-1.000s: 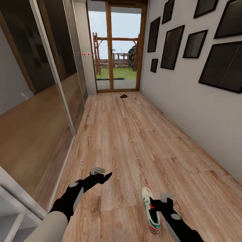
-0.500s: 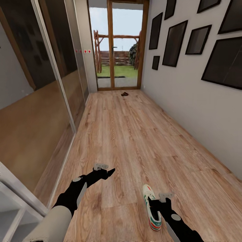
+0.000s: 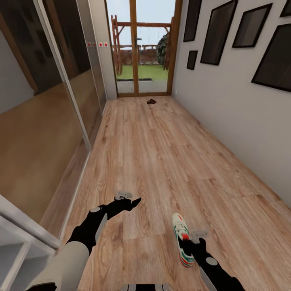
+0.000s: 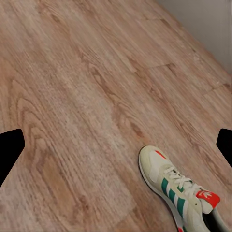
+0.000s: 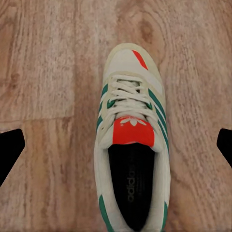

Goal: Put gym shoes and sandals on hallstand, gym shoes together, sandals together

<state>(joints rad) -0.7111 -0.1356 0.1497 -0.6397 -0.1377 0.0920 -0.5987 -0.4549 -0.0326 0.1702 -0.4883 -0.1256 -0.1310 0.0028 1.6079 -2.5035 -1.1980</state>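
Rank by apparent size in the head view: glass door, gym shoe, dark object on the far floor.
1. Glass door, largest.
2. Gym shoe.
3. Dark object, smallest; it lies far down the corridor, so distance may shrink it.

the corridor floor [image 3: 161,161] is laid in light brown wood-grain planks with knots and darker streaks, running lengthwise toward a glazed door at the far end. one white gym shoe [image 3: 181,238] with green stripes and a red-orange tongue is seen lying flat and upright on the near planks, toe pointed down the corridor. a small dark brown object [image 3: 151,101], too small to be made out, lies on the floor just before the door.
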